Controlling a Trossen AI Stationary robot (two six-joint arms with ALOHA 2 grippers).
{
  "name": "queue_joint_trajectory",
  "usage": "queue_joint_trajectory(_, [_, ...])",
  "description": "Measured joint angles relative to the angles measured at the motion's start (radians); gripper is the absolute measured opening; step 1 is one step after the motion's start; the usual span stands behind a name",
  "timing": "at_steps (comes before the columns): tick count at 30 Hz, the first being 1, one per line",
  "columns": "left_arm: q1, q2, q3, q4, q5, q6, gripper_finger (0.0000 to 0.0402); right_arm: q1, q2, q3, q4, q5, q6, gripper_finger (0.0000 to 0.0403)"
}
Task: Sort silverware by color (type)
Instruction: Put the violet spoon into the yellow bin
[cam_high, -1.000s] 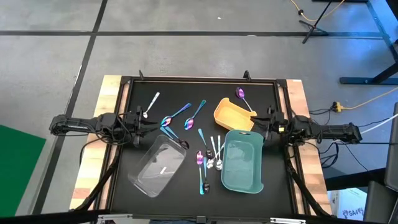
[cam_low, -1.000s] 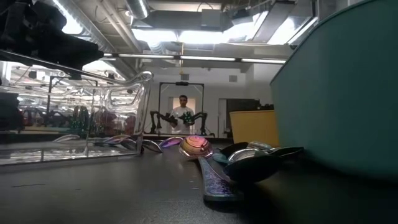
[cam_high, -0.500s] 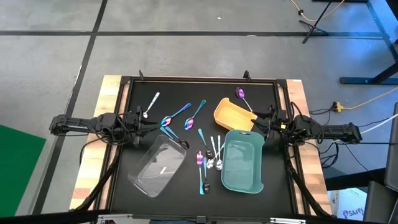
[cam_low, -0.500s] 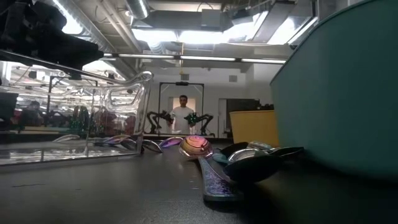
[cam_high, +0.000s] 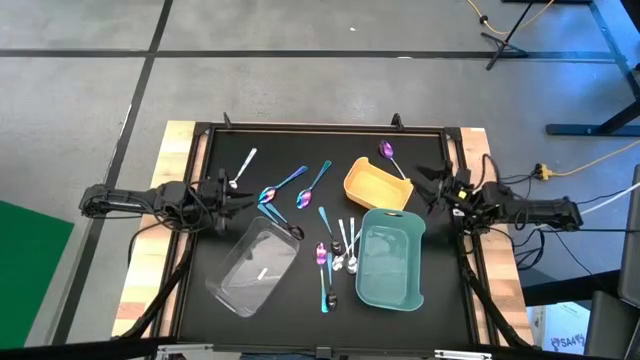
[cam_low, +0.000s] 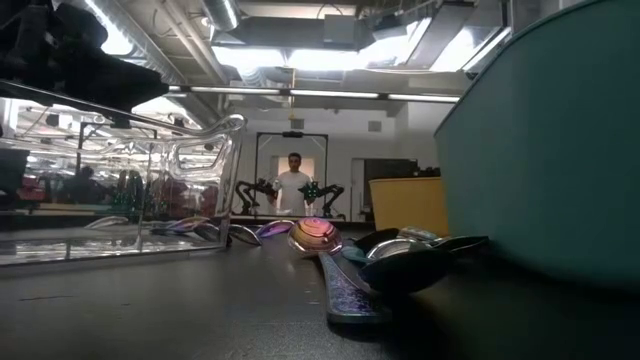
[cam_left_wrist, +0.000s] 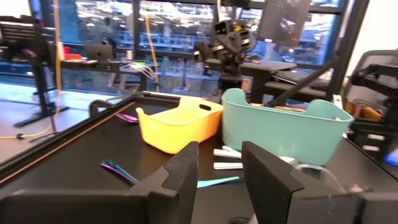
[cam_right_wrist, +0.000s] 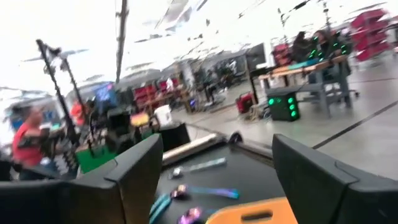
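Right end effector (cam_high: 432, 183) beside yellow bin

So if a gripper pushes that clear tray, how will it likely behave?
The clear tray looks thin-walled and is empty, so it is probably light and would slide on the smooth black table. Its tall, glossy walls may be slippery and flex under a pinch.
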Motion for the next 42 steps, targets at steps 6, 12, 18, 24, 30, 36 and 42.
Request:
queue_joint_trajectory(6, [0.000, 0.000, 0.000, 0.010, -0.077, 0.000, 0.0118, 0.000, 0.084, 0.137, -0.116, 0.187, 0.000, 0.0289])
queue_joint_trajectory(12, [0.000, 0.000, 0.000, 0.011, -0.098, 0.000, 0.0118, -0.010, 0.249, 0.322, -0.318, 0.372, 0.001, 0.0289])
queue_joint_trajectory(18, [0.000, 0.000, 0.000, 0.012, -0.098, -0.001, 0.0118, -0.145, 0.459, 0.527, -0.520, 0.372, 0.002, 0.0289])
queue_joint_trajectory(24, [0.000, 0.000, 0.000, 0.012, -0.099, -0.002, 0.0118, -0.380, 0.677, 0.716, -0.727, 0.155, 0.052, 0.0289])
queue_joint_trajectory(30, [0.000, 0.000, 0.000, 0.012, -0.099, -0.002, 0.0118, -0.609, 0.892, 0.827, -0.831, -0.121, 0.063, 0.0289])
queue_joint_trajectory(36, [0.000, 0.000, 0.000, 0.012, -0.099, -0.003, 0.0118, -0.738, 1.086, 0.844, -0.833, -0.278, 0.063, 0.0289])
queue_joint_trajectory(42, [0.000, 0.000, 0.000, 0.012, -0.099, -0.003, 0.0118, -0.788, 1.240, 0.844, -0.850, -0.338, 0.063, 0.0289])
